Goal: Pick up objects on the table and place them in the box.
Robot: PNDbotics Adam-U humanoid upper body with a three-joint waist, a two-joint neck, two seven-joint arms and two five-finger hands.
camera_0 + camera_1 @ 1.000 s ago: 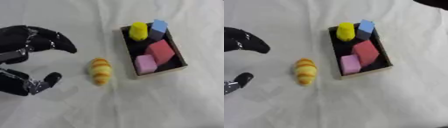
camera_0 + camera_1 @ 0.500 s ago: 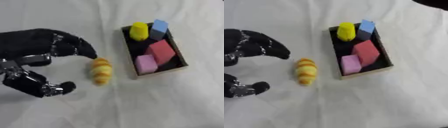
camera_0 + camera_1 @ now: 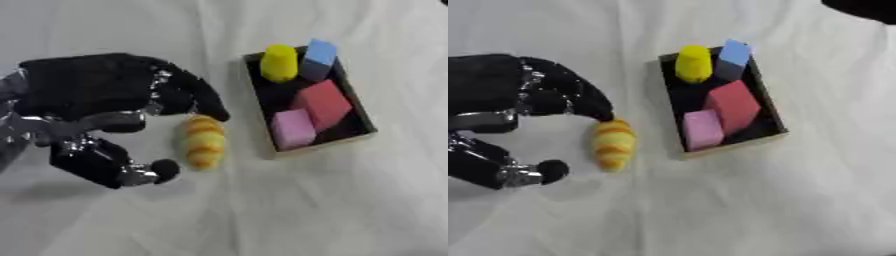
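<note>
Within the last second the black left hand [image 3: 105,107] had closed in, fingers spread open and empty around the yellow-orange striped plush toy [image 3: 203,141], lying at the wooden box's [image 3: 262,125] nine o'clock; a grasp seemed imminent.

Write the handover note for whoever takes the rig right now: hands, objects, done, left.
Left hand: open, fingers and thumb spread around the striped yellow-orange object on the table, not closed on it.
Right hand: only a dark shape at the top right corner; state unclear.
Box: holds a yellow piece, blue block, red block and pink block.
Done: four pieces boxed.
Left: grasp the striped object and put it in the box.
</note>
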